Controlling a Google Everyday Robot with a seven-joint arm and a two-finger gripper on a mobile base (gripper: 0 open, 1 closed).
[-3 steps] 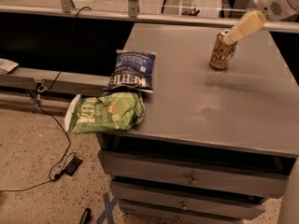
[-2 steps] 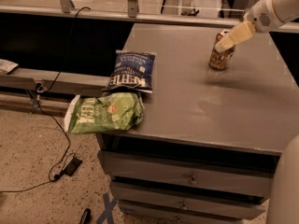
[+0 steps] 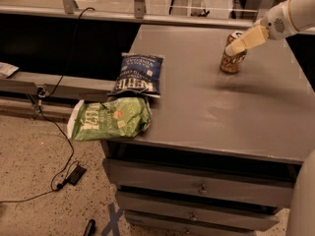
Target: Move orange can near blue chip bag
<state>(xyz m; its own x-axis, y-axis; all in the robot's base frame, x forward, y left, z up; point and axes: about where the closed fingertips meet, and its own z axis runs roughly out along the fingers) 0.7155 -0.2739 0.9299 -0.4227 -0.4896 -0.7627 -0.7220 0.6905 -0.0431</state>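
Observation:
The orange can (image 3: 231, 60) stands on the grey table (image 3: 221, 107) at the far right, orange-gold with dark lettering and a silver top. My gripper (image 3: 239, 44), cream-coloured, reaches in from the upper right and sits at the can's top, overlapping its upper part. The blue chip bag (image 3: 137, 75) lies flat at the table's left edge, navy with white lettering, well to the left of the can.
A light green chip bag (image 3: 110, 119) lies at the table's front left corner, partly overhanging the edge, just in front of the blue bag. Drawers (image 3: 197, 188) sit below the tabletop. A cable and a small black device (image 3: 74, 175) lie on the floor at the left.
My gripper has come down and a little to the left onto the can's top. The can and both bags have stayed in place.

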